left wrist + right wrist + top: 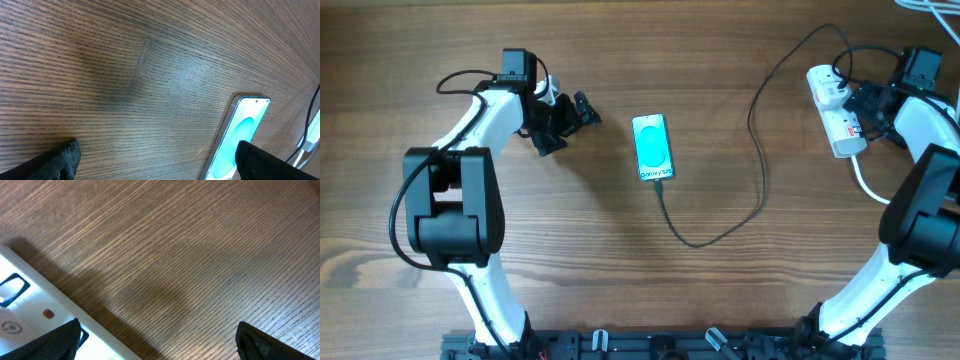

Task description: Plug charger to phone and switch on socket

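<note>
At the edge of the socket, right gripper gapes wide.

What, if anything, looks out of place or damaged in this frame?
Nothing stands out. The phone lies flat, screen lit, with the charger meeting its bottom edge and looping loosely to the socket, which sits slanted at far right. No damage or spill shows.
</note>
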Robot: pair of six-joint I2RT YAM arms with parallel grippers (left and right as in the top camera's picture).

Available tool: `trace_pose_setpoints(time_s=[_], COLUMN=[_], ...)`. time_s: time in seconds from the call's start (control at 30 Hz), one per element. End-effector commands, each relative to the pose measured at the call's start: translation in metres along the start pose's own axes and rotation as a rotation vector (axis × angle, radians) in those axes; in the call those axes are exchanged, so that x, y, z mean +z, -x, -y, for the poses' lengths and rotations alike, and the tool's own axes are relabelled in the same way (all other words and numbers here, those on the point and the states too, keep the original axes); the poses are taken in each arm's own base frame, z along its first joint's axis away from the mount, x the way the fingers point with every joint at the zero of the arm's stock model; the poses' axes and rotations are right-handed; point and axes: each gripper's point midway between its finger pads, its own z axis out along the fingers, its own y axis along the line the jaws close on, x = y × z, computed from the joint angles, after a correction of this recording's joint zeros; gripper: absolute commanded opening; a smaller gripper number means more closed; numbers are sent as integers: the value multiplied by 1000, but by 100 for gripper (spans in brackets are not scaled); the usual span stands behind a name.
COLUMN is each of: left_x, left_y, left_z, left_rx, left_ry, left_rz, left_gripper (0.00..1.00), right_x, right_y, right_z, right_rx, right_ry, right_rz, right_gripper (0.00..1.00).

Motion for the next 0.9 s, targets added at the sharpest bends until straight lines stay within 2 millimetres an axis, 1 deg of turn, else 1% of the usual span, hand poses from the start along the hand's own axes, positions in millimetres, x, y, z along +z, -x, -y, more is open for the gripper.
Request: trace_pose_setpoints(time_s=[0.0, 0.23, 0.63, 0.87], left_x=[4, 4, 4, 4], left_y=[-2, -2, -2, -2], left_z=[-10, -10, -10, -10], left_rx=[-13, -13, -13, -13], left_ry=[23, 23, 23, 23], left_rz=[-11, -11, -11, -11], left_gripper=[100, 100, 100, 100], right_x=[8, 8, 9, 20], right_y=[-4, -7, -11, -20], right_z=[4, -5, -5, -4], right_rx=[57, 67, 63, 54], right_ry=[45, 131, 128, 121], right_rz=[-28, -55, -64, -91], right_gripper=[100, 100, 100, 100])
